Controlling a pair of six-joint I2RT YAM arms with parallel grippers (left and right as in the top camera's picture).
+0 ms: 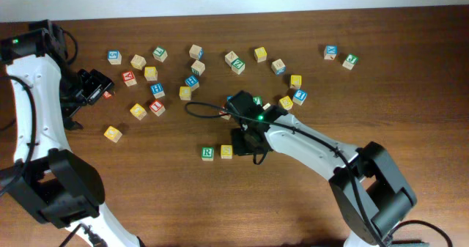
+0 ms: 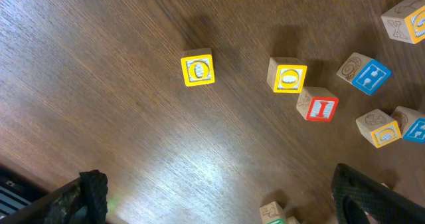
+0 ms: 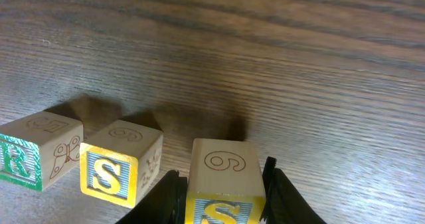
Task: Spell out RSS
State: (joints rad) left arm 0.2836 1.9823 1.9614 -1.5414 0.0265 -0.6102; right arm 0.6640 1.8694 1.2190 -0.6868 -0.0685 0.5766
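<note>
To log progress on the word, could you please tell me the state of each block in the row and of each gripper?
R block: set down, free, at the start of the row.
placed S block: set down next to the R block, free.
other S block: between the opening fingers, next in line, a gap to the placed S block.
right gripper: opening around the other S block.
left gripper: open, holding nothing.

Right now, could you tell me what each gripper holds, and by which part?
The right gripper is opening around an S block, at its two sides; the left gripper holds nothing.
</note>
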